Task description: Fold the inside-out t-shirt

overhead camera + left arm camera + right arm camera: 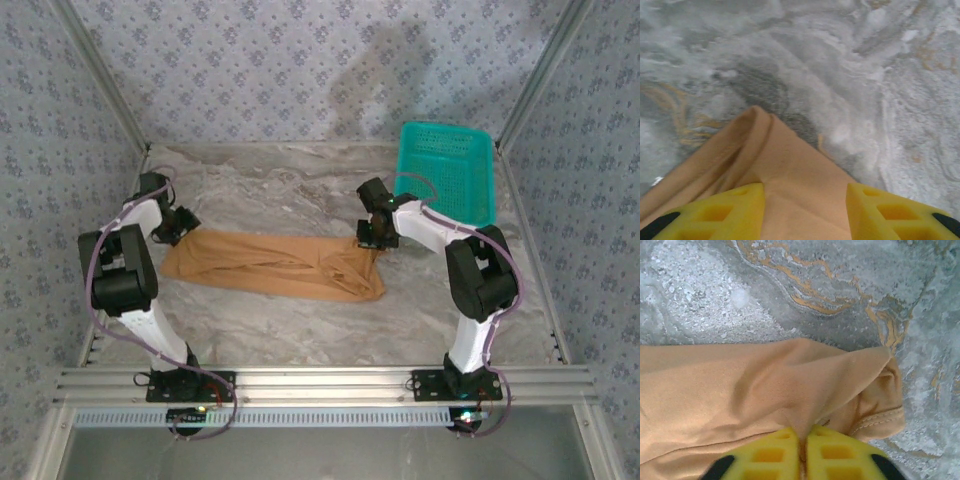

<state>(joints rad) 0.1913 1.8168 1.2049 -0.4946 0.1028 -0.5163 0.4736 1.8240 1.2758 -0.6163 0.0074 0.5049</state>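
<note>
Right gripper: its yellow fingers are pressed together on a pinch of the t-shirt, just beside a stitched hem. The cloth puckers toward the pinch, so we read this as a firm hold.
Left gripper: its fingers stand apart, straddling the shirt's left corner. Cloth lies between them, and we cannot tell whether they touch it.
T-shirt: it lies on the tabletop as a long, flattened band between the two grippers. The left end is smooth and the right end is bunched and rumpled.
Why one arm per end: we judge that holding both ends lets the band be drawn taut, then lifted and laid over itself without sagging in the middle.
Step in hand: the right end is secured and the left is lined up but not yet clamped.
Risk: pulling from the right alone would likely drag the loose left corner.
Basket: it is teal and sits at the far right corner, well apart from the shirt and out of the way.
</note>
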